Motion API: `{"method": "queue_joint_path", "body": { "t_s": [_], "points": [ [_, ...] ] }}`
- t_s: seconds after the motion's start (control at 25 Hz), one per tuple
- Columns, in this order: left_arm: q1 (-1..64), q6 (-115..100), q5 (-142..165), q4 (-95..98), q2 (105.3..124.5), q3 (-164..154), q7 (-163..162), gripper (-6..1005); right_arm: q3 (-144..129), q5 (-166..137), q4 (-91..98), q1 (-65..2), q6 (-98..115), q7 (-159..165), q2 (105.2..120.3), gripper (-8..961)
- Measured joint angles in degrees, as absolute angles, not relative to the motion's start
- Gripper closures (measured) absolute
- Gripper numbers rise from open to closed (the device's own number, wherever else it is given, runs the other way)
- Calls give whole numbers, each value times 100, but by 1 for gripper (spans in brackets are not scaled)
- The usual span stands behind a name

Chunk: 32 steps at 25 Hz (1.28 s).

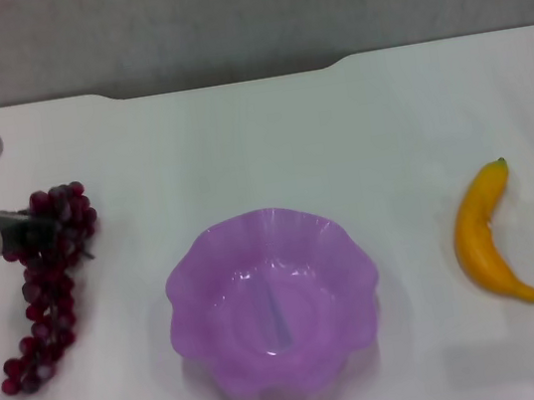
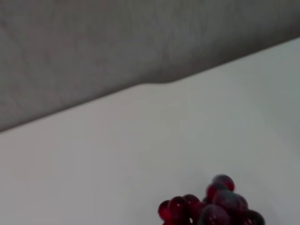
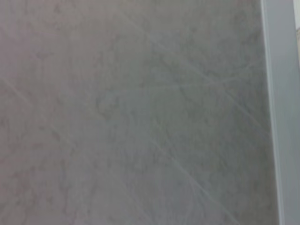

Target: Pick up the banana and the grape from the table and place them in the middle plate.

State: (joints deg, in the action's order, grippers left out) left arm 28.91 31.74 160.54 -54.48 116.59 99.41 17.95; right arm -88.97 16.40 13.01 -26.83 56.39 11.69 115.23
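The grape is a long dark red bunch held up over the white table at the left. My left gripper reaches in from the left edge and its dark end grips the upper part of the bunch. The left wrist view shows only the top few berries of the grape at the frame's edge. The middle plate, translucent purple with a scalloped rim, stands empty in the centre. The yellow banana lies on the table to the right, green tip pointing away. My right gripper is out of view.
The table's far edge has a shallow notch, with grey floor beyond it. The right wrist view shows only grey floor and a pale strip along one side.
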Motion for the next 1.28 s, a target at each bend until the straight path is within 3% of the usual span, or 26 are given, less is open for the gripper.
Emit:
{"method": "queue_joint_path", "body": {
  "t_s": [0.8, 1.28],
  "points": [
    [1853, 5515, 15565, -9666, 11644, 9776, 2118, 810, -8762, 1644, 1292, -2634, 5677, 1169, 11535, 47],
    [1725, 6885, 14705, -11522, 11638, 9260, 2831, 812, -8763, 1643, 1292, -2601, 5646, 1169, 11525, 48]
  ]
}}
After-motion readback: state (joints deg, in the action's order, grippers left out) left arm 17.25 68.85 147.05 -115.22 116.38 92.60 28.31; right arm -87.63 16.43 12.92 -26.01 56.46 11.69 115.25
